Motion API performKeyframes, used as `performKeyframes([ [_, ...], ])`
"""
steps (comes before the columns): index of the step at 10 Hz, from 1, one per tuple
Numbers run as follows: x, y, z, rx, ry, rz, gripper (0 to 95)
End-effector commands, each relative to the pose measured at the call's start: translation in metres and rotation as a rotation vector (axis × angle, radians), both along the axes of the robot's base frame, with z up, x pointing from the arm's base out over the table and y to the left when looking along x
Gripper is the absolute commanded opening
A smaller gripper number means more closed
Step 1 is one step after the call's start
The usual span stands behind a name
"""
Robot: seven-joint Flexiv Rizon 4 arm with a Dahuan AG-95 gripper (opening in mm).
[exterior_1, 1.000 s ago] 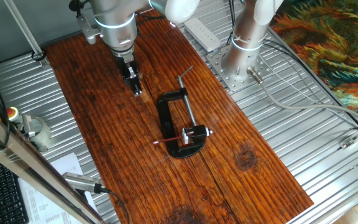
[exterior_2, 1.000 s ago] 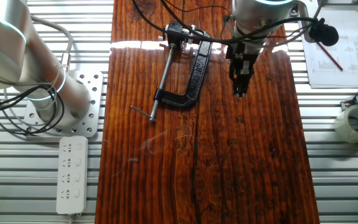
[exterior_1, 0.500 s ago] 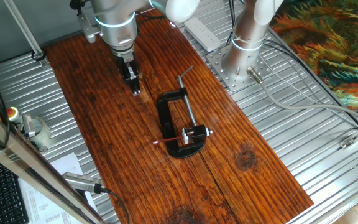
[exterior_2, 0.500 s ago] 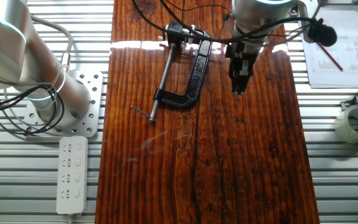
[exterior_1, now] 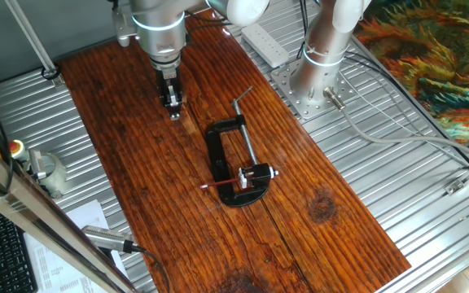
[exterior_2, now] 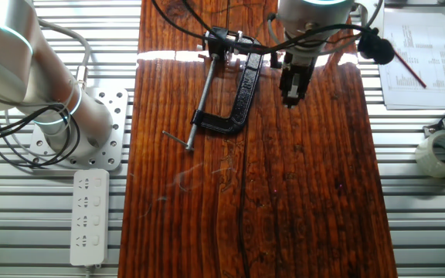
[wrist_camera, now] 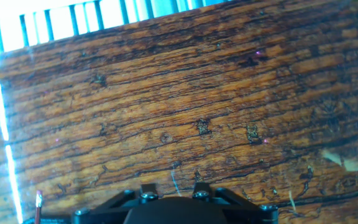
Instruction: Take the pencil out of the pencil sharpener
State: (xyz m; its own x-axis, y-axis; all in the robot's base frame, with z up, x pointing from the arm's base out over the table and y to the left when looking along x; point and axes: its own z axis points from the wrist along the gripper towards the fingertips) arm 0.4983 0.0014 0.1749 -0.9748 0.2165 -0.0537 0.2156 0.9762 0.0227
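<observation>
The red pencil (exterior_1: 222, 181) sticks out of the small black sharpener (exterior_1: 260, 172), which has a silvery end and is held in the black C-clamp (exterior_1: 216, 150) on the wooden board. My gripper (exterior_1: 174, 114) hangs over the board well to the far left of the clamp and touches nothing. In the other fixed view my gripper (exterior_2: 289, 99) is to the right of the clamp (exterior_2: 242, 89), and the sharpener (exterior_2: 221, 37) is at the clamp's top end. In the hand view my gripper (wrist_camera: 173, 186) shows a gap over bare wood, and a red pencil tip (wrist_camera: 38, 202) shows at the bottom left.
A second arm's base (exterior_1: 316, 73) and a white power strip (exterior_2: 89, 216) stand on the metal slats beside the board. A tape roll (exterior_2: 443, 150) and a paper sheet with a red pen (exterior_2: 412, 69) lie on the other side.
My gripper has turned a little. The clamp, sharpener and pencil have not moved.
</observation>
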Motion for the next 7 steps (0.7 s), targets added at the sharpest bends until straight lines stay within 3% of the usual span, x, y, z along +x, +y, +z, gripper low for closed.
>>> performKeyframes([
  [1,0.0002,0.0,0.0,0.002,0.001,-0.004,0.0],
  [7,0.0002,0.0,-0.0001,0.004,0.006,-0.009,0.0],
])
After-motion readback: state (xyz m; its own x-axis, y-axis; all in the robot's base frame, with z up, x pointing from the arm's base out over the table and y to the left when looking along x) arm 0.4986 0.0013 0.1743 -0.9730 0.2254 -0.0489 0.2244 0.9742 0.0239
